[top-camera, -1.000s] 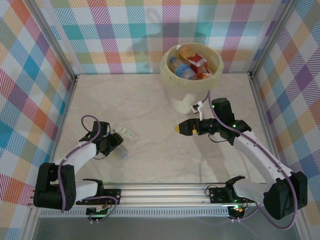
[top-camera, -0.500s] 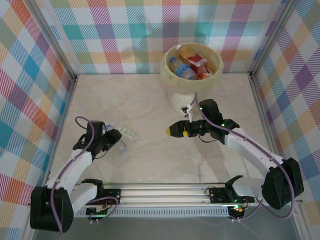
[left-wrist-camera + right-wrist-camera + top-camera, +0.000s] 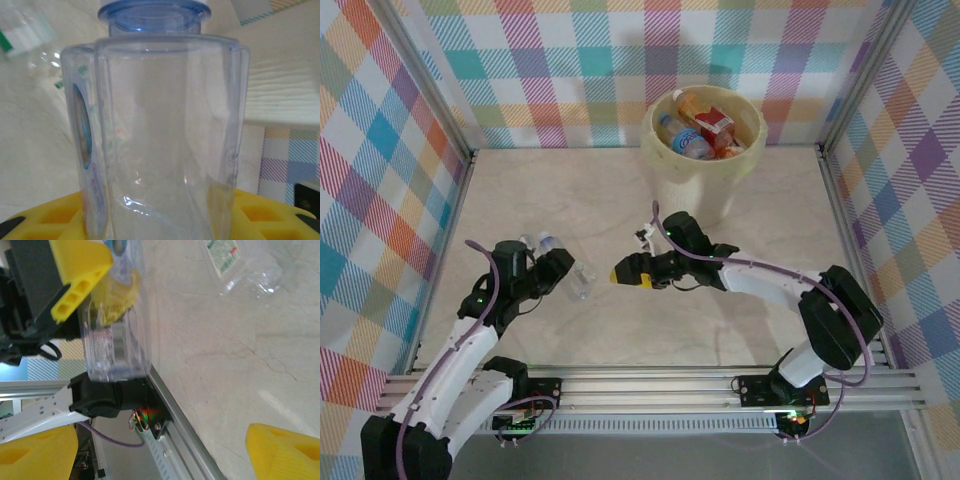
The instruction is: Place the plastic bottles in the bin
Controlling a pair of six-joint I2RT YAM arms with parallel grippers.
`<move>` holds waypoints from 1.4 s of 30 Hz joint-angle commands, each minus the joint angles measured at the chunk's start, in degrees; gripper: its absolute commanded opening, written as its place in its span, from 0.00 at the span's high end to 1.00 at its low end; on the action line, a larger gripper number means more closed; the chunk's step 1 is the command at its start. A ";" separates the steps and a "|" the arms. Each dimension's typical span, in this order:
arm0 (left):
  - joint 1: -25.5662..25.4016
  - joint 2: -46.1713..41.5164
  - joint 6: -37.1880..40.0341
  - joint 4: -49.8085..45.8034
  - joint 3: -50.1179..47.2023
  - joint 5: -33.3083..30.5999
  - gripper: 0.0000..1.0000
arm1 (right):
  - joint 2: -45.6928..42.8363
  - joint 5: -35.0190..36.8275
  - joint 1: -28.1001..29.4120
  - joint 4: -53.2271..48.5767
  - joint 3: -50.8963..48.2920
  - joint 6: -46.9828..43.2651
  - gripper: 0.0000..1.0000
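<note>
The bottle [image 3: 165, 140] is sitting between the left jaws, which are clamping its clear body low down while its blue cap [image 3: 154, 11] is pointing away from the wrist. It is hanging high above the counter [image 3: 620, 210], at the left of the work area and well apart from the bin [image 3: 665, 150]. It is looking empty, so I am judging it light. The thin ribbed wall is likely giving under pressure and is glossy enough to slip, so a squeeze across the middle of the body, as here, is probably serving better than one at the cap or neck.

A second bottle [image 3: 240, 265] is lying on its side on the counter just beside the held one. It is crushed and is showing a white and green label. Being flattened, it is probably taking a pinch best across its narrow width.

The right jaws are standing wide apart with nothing between them, and the right arm [image 3: 750, 285] is reaching across towards this pair.

The bin is standing at the far edge, right of centre, and is already carrying several bottles [image 3: 695, 130]. The lift to its high rim is looking easy for so light a load.
</note>
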 commanded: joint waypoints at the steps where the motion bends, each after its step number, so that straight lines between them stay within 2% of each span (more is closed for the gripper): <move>1: -3.69 1.07 -4.74 1.17 2.81 -2.74 0.49 | 1.66 1.50 1.54 6.58 3.48 3.02 0.16; 6: -9.63 4.78 -7.48 5.54 4.29 -5.58 0.49 | 4.56 0.84 2.34 10.32 4.78 5.34 0.19; 11: -12.20 7.34 -9.02 9.06 4.87 -6.34 0.49 | 5.89 0.93 3.52 7.87 6.54 3.66 0.23; 23: -13.53 8.91 -10.10 10.17 6.39 -6.96 0.49 | 6.19 1.03 3.87 9.52 5.11 3.36 0.29; 35: -14.42 10.00 -11.50 13.13 6.47 -7.77 0.46 | 4.25 2.48 4.12 10.17 2.83 3.30 0.47; 38: -14.51 10.63 -11.60 13.77 7.35 -7.19 0.41 | 2.88 3.41 4.05 8.89 2.65 2.59 0.51; 40: -14.51 10.82 -11.72 14.07 7.91 -6.75 0.29 | 1.99 3.86 3.92 7.37 3.00 1.67 0.51; 42: -14.46 10.52 -11.53 13.76 8.79 -6.71 0.22 | 0.79 4.99 3.72 5.63 3.02 1.01 0.52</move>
